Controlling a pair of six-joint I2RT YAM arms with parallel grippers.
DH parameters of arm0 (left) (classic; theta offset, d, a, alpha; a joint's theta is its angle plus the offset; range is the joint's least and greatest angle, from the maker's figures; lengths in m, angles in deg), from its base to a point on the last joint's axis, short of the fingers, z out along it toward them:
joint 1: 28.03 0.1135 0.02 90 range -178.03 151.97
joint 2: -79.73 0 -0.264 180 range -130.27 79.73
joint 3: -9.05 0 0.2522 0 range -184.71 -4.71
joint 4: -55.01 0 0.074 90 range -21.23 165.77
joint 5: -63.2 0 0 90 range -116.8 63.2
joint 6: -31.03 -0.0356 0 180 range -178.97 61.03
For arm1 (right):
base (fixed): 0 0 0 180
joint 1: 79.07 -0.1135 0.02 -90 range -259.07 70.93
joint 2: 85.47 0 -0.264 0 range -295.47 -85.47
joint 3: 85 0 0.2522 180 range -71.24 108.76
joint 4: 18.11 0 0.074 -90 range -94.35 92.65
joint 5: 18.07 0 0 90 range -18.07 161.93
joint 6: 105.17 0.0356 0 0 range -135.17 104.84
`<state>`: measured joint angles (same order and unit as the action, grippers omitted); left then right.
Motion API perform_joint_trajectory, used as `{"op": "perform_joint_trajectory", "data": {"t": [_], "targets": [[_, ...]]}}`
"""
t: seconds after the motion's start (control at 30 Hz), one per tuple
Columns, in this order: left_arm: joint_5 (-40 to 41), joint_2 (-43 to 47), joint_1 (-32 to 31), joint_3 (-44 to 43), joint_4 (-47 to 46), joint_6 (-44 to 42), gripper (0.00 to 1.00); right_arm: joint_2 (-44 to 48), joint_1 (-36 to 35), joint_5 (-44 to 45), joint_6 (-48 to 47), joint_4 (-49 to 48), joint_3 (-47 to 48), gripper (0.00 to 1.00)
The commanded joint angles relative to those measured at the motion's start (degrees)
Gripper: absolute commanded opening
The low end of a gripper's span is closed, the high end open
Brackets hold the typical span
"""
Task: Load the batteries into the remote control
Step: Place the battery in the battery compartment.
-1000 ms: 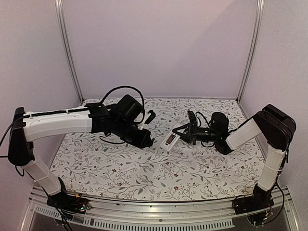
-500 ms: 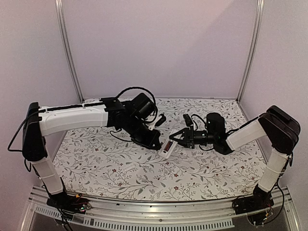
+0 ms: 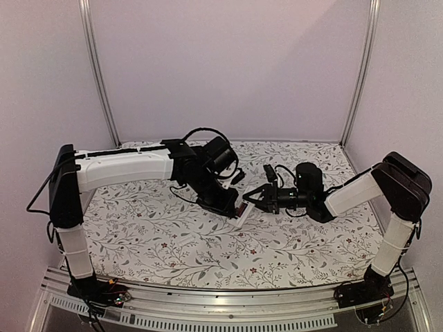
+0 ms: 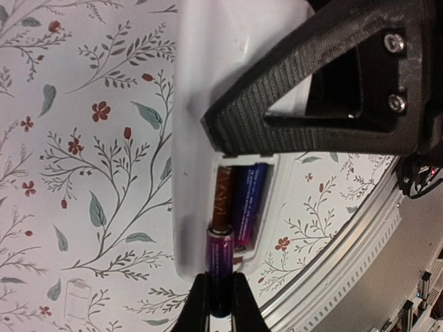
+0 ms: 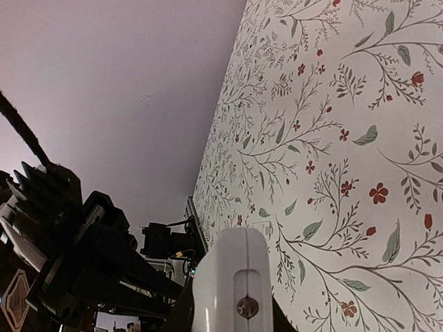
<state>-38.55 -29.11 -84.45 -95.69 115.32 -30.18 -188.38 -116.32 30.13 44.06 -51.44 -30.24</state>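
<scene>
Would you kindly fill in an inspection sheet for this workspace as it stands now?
Surface: floral-print table, nothing spilled that I can see.
Job's things: remote control with its recess open; one battery lies inside; second battery sits at the end of the free slot.
Clutter: small white cover piece lying loose on the table.
Grippers: left tool shut on the second battery; right tool shut on the remote control.
Cables: black cable looped above the left wrist, clear of the remote control.
Surroundings: pale walls, metal posts, rail at the near edge.
</scene>
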Motion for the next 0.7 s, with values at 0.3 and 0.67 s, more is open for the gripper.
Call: {"op": "perform_joint_trajectory", "data": {"t": [0.3,0.67], "targets": [[2.61,-6.02,-0.75,-8.06,6.04,-0.56,0.02,-0.36,-0.52,0.84,2.16,-3.09,0.58,0.0],[5.65,-9.41,-0.72,-12.33,9.57,0.73,0.13,-1.7,-0.47,0.27,5.5,-7.06,0.18,0.0]]}}
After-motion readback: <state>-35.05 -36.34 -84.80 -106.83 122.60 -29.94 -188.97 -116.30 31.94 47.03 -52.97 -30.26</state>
